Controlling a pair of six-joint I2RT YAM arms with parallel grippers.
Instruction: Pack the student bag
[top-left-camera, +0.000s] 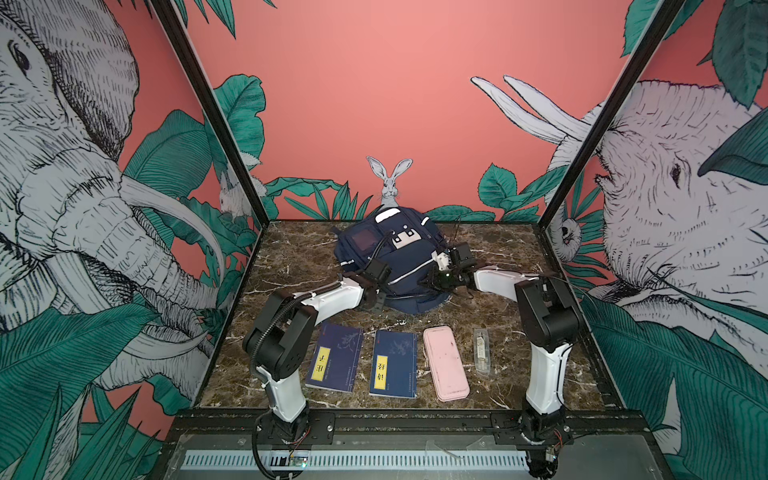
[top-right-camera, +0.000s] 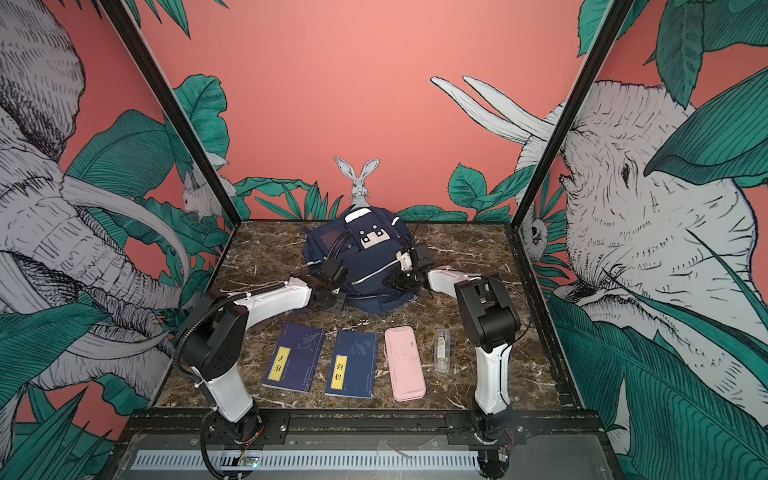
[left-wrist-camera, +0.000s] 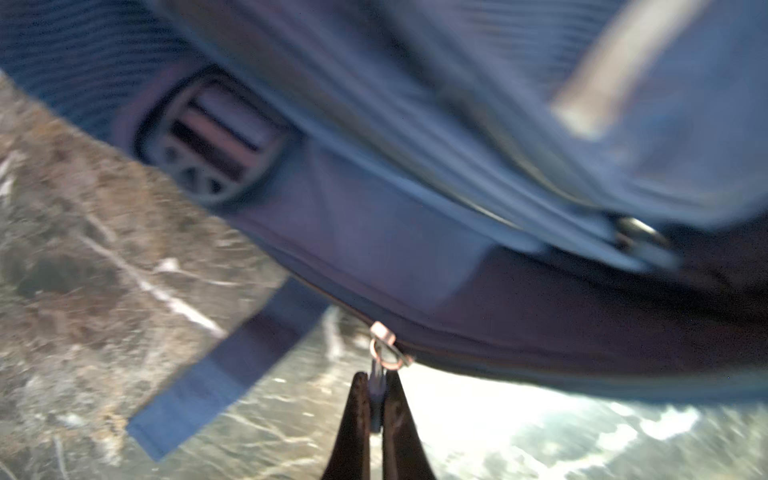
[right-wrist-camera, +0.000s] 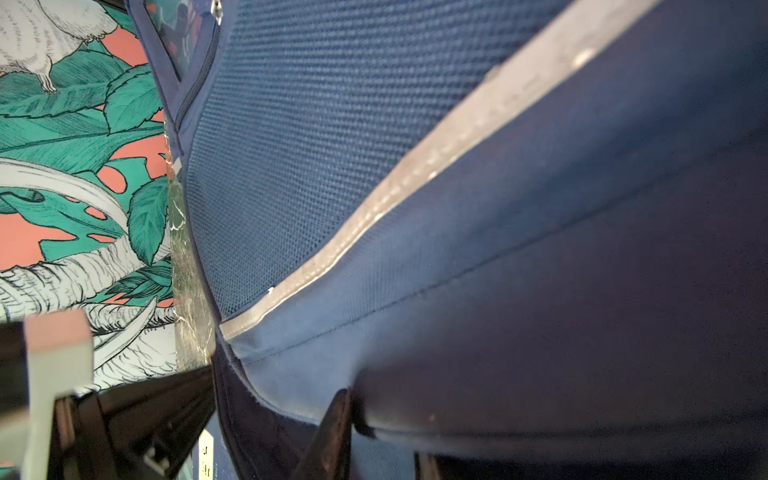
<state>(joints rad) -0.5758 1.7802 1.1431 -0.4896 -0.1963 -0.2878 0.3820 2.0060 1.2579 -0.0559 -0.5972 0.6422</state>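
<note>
The left navy book (top-left-camera: 334, 362) is carrying a yellow label (top-left-camera: 323, 364) seemingly reading 庄子, upside down in both top views; the right navy book (top-left-camera: 394, 365) is showing 诗经 on its own yellow label (top-left-camera: 380, 371)

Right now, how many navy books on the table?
2. Both lie flat on the table, near side: the left book, and the right book between it and the pink pencil case. Any inside the student bag would be hidden.

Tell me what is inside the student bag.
The student bag shows only navy fabric; its interior is covered in every view. The two navy books, pink pencil case and clear packet lie outside on the table.
</note>
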